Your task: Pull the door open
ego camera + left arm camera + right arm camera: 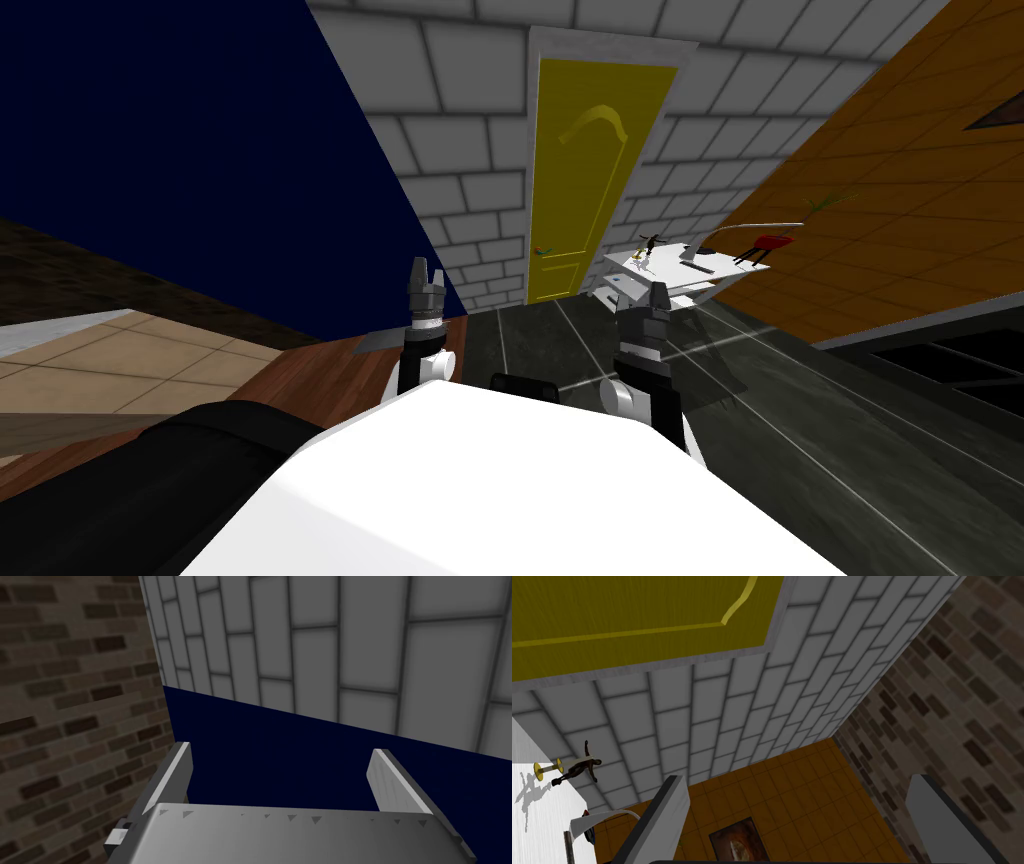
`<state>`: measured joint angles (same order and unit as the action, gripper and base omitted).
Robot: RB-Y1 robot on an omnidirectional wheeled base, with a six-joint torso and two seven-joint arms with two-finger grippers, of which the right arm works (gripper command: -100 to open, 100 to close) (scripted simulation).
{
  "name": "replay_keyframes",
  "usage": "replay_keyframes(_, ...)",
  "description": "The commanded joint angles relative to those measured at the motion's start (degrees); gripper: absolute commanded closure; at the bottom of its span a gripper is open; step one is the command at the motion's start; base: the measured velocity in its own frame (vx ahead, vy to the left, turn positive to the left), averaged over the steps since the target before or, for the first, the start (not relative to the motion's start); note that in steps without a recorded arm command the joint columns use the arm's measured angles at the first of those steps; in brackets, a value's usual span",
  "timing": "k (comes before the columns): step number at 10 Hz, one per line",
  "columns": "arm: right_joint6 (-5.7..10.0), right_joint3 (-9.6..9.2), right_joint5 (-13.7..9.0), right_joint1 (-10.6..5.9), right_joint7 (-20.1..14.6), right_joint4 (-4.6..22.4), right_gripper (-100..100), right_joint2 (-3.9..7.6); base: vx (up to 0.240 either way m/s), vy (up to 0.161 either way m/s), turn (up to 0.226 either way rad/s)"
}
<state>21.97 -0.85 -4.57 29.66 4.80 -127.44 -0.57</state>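
A yellow panelled door (590, 180) stands shut in a grey frame in the pale block wall ahead, some way across the dark floor. Its small handle (545, 251) sits low on the door's left edge. The same yellow door (637, 616) shows beyond my right hand. My left gripper (424, 276) is raised in front of my chest, open, with nothing between its fingers (172, 776). My right gripper (659, 297) is held up to the right of it, open and empty too, its fingers (662, 821) spread wide. Both are well short of the door.
A white desk (680, 270) with a small figurine, a lamp and a red object stands right of the door against the orange tiled wall (880, 200). A dark blue wall (200, 170) runs along the left. Dark tiled floor (800, 420) lies between me and the door.
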Motion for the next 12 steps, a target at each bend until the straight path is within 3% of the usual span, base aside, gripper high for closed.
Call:
replay_keyframes(1,0.46,-0.17,-0.1,-0.78,-0.4,2.0,-100,0.85,0.11,-0.086,0.094)
replay_keyframes(12,3.08,-1.14,-0.4,-5.18,-2.8,13.2,-100,4.89,0.115,0.008,0.038)
